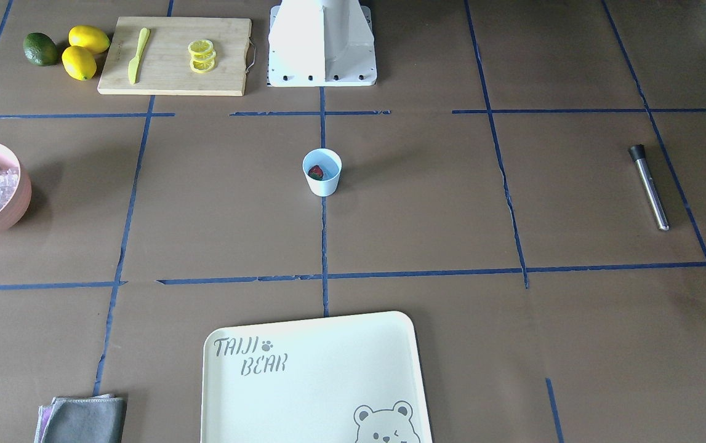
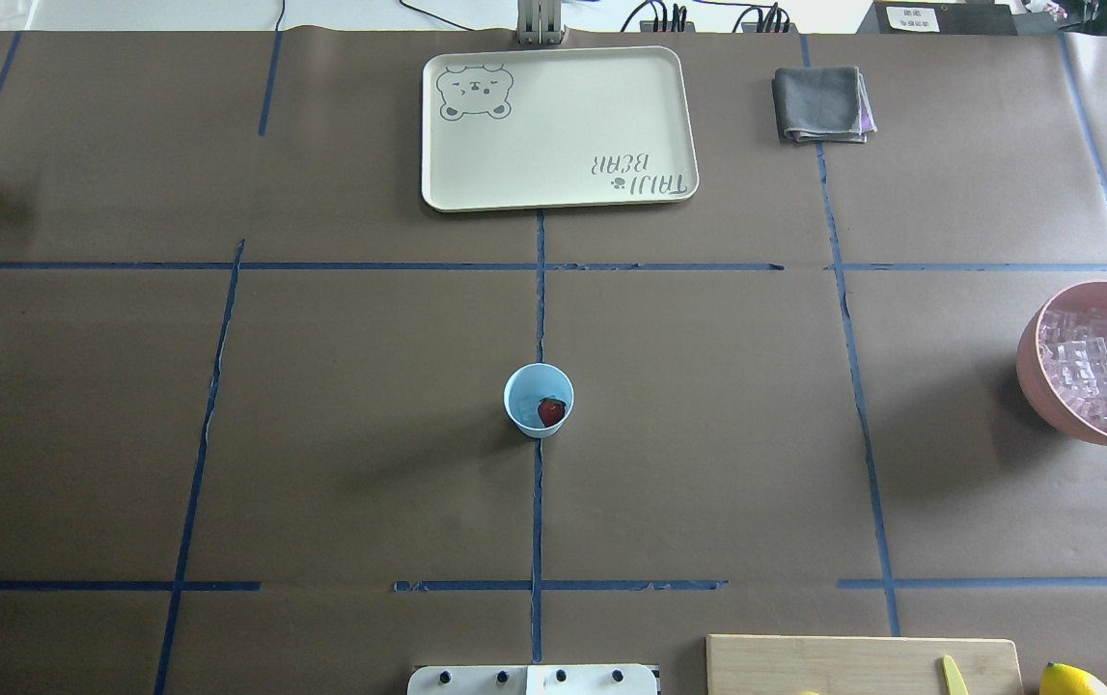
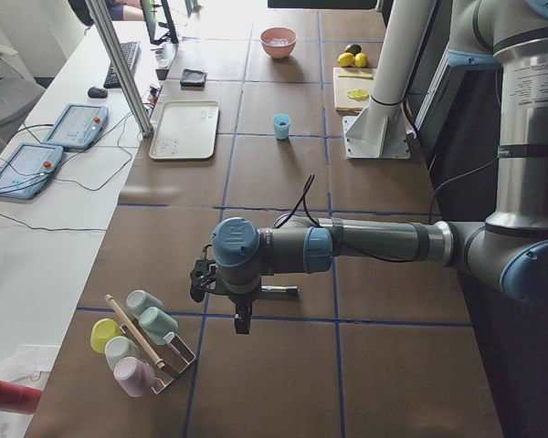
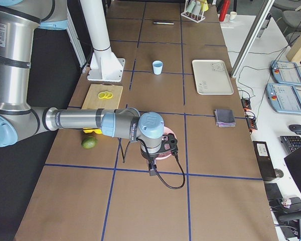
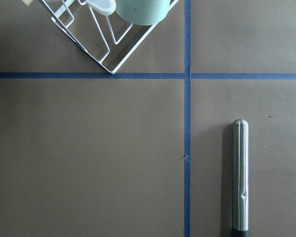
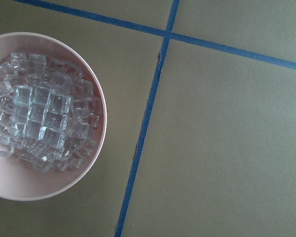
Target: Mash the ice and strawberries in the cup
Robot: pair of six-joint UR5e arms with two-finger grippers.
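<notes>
The light-blue cup (image 2: 524, 386) stands at the table's middle with one red strawberry (image 2: 551, 411) inside; both also show in the front view, cup (image 1: 323, 184) and strawberry (image 1: 316, 172). The ice (image 6: 42, 128) is piled in a pink bowl (image 6: 19, 183) at the robot's right. My left gripper (image 3: 199, 281) hovers beside a steel muddler (image 5: 240, 177) near the cup rack; I cannot tell if it is open or shut. My right gripper (image 4: 169, 145) hangs over the pink bowl; I cannot tell its state either.
A cream tray (image 2: 563, 183) lies at the far side with a grey cloth (image 2: 821, 104) beside it. A cutting board (image 1: 174, 80) with lemon slices (image 1: 202, 55) and a knife (image 1: 137, 55), lemons (image 1: 79, 61) and a lime (image 1: 40, 49) sit near the base. A wire cup rack (image 5: 108, 34) stands by the muddler.
</notes>
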